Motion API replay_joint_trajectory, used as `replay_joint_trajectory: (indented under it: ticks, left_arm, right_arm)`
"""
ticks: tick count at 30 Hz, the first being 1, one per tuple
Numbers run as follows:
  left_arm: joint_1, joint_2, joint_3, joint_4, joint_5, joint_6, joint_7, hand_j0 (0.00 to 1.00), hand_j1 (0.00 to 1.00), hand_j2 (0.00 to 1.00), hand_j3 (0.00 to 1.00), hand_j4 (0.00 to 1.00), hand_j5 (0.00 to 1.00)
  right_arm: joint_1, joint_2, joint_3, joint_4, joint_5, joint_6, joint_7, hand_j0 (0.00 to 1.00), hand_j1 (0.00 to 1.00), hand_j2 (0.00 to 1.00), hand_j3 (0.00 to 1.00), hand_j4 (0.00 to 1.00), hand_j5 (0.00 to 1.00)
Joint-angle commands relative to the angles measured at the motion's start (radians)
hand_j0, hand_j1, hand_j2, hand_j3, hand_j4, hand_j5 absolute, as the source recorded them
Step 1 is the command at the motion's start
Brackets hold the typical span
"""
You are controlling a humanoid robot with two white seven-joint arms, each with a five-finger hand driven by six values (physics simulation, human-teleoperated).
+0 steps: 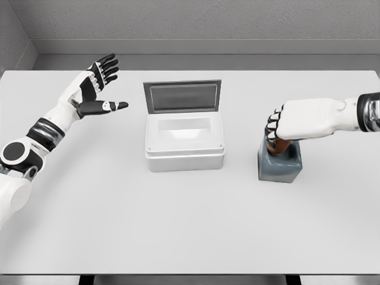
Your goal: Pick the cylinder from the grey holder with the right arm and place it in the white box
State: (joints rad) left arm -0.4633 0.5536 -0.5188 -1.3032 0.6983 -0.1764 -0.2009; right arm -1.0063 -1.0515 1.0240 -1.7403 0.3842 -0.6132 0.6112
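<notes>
Nearest to me is the bare front stretch of the worktop (190,237), pale and flat, with my left forearm coming in at its lower left corner. That arm rests out of the way: my left hand (98,89) is raised over the far left of the worktop, fingers spread and thumb out, holding nothing.

The work is on the other side. My right hand (297,124) reaches in from the right edge and sits on top of the grey holder (279,166), fingers curled down around the brown cylinder (279,147). Only a short band of the cylinder shows between my knuckles and the holder's rim, so it looks seated in its socket, not yet lifted. I judge the grasp made or just closing; how firmly the fingers bear on it I cannot tell from here.

The white box (185,148) stands in the middle of the worktop, to the left of the holder and apart from it, its lid (182,97) tipped up at the back and the cavity open.

So I am at the pick. Next calls for a straight pull upward until the cylinder clears the holder, without dragging the holder along, then a carry leftward over the box's near wall and a lowering into the cavity.
</notes>
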Motion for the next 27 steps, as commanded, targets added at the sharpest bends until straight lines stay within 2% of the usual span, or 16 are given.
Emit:
replay_joint_trajectory:
  ticks: [1,2,15,23,27]
  left_arm:
    - [0.0,0.0,0.0,-0.001,0.003,0.0,0.0,1.0,1.0,1.0,1.0,1.0,1.0]
    - [0.0,0.0,-0.001,-0.001,0.003,0.0,0.0,1.0,1.0,1.0,1.0,1.0,1.0]
    - [0.002,0.002,0.0,-0.002,0.003,-0.002,0.0,1.0,1.0,1.0,1.0,1.0,1.0]
    - [0.003,0.002,0.0,-0.001,0.001,-0.002,0.0,1.0,1.0,1.0,1.0,1.0,1.0]
    - [0.005,0.002,0.005,-0.001,0.003,-0.002,0.0,1.0,1.0,1.0,1.0,1.0,1.0]
  right_arm:
    - [0.0,-0.005,-0.001,-0.005,-0.004,0.002,0.0,0.48,0.48,0.48,0.48,0.48,0.48]
    - [0.0,-0.005,-0.002,-0.005,-0.005,0.002,0.0,0.45,0.45,0.45,0.45,0.45,0.45]
    - [-0.048,-0.012,-0.005,-0.005,-0.011,0.002,0.0,0.44,0.44,0.44,0.44,0.44,0.44]
    - [-0.06,0.03,-0.007,-0.004,-0.008,0.002,0.0,0.42,0.42,0.42,0.42,0.42,0.42]
    - [-0.072,0.087,-0.01,-0.001,-0.005,0.002,0.0,0.42,0.42,0.42,0.42,0.42,0.42]
